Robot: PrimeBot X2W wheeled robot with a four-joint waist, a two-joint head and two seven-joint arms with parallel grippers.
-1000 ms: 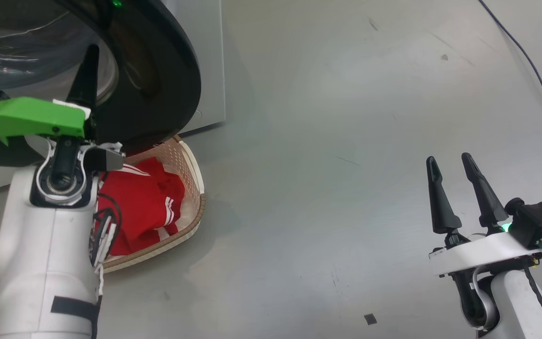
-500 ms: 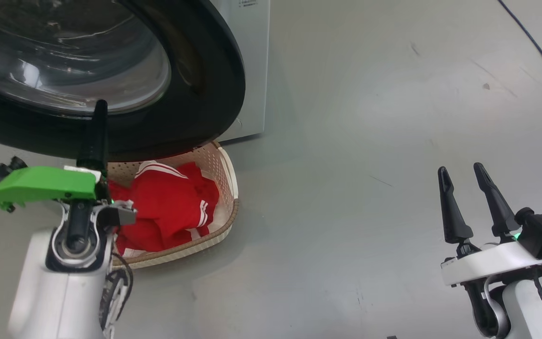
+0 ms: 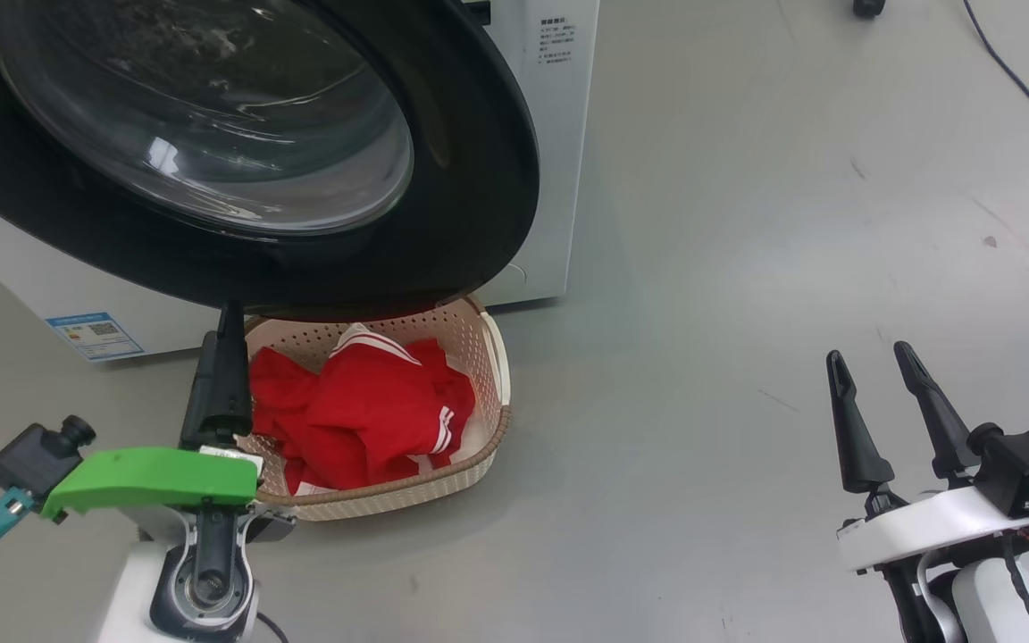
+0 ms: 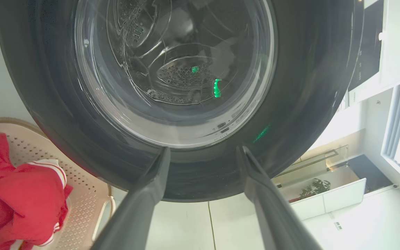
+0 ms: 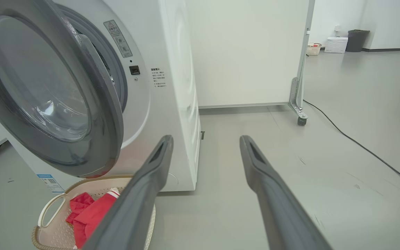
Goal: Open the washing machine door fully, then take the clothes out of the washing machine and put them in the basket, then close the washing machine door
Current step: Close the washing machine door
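Observation:
The washing machine door (image 3: 488, 179), black-rimmed with a bulging glass centre, stands swung out from the white washing machine (image 3: 559, 134) and overhangs the basket (image 3: 489, 446). Red clothes (image 3: 372, 411) with white stripes lie heaped in the basket. My left gripper (image 3: 229, 314) points up just below the door's lower rim, beside the basket. In the left wrist view it (image 4: 204, 148) is open and holds nothing, facing the door (image 4: 307, 104). My right gripper (image 3: 869, 354) is open over bare floor at the lower right; its wrist view shows it (image 5: 206, 137), the door (image 5: 113, 114) ajar, and the basket (image 5: 47, 208).
A black cable (image 3: 1024, 89) runs across the grey floor at the far right. A white partition on a castor (image 5: 300, 119) stands behind the machine. A blue sticker (image 3: 95, 335) marks the machine's lower front. Open floor lies between the basket and my right gripper.
The head view has shifted, bringing more of the door and machine into it. My left gripper has moved back from the door's rim at the same height. The right gripper is unchanged.

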